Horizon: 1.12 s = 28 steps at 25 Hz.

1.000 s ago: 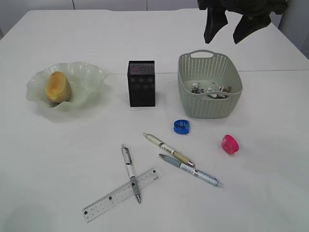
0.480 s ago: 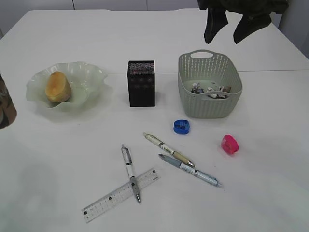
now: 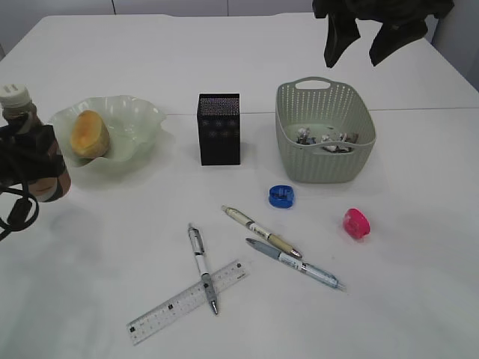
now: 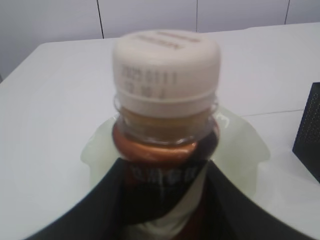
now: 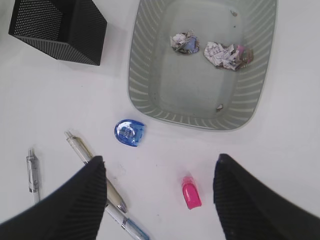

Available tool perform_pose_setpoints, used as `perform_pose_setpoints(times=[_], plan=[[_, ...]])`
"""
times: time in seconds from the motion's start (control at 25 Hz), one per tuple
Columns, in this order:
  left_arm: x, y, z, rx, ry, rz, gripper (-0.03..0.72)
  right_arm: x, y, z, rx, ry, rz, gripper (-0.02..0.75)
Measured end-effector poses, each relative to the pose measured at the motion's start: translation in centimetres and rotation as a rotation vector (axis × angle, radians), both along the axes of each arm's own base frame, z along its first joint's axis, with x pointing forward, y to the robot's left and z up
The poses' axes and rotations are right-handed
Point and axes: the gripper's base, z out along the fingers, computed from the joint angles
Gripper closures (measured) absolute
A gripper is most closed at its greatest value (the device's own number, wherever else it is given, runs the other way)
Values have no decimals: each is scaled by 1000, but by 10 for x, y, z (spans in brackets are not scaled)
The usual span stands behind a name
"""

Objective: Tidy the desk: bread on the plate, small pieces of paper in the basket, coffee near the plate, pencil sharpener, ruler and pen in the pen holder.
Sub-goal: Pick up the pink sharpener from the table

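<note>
Exterior view: left jaws clamp the brown coffee (image 3: 30, 149) bottle; right jaws apart.

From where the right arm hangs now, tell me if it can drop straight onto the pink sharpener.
Probably not without shifting over first. The right gripper hangs open and empty above the desk, and the pink sharpener lies apart from the basket and pens, nothing covering it.

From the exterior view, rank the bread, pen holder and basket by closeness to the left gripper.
Measured from the left gripper holding the coffee:
1. Bread, on the plate just right of it.
2. Pen holder, mid-table.
3. Basket, far right.
</note>
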Motion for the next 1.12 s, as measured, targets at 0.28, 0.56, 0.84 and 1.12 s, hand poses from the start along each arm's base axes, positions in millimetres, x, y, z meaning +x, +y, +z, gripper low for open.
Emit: perform_pose_setpoints(times=[0.28,0.56,0.84,1.12], plan=[[22,-6,-24,1,41,-25,404,0,-1,0,-16,-4,-2,246],[28,-8,-37,6,64,-36,404,1,-2,0,-26,-7,-2,246],[28,-10,-48,17,96,-56,404,1,-2,0,-29,-8,-2,246],[29,-8,-48,11,97,-35,389,1,-3,0,-39,-11,-4,246]])
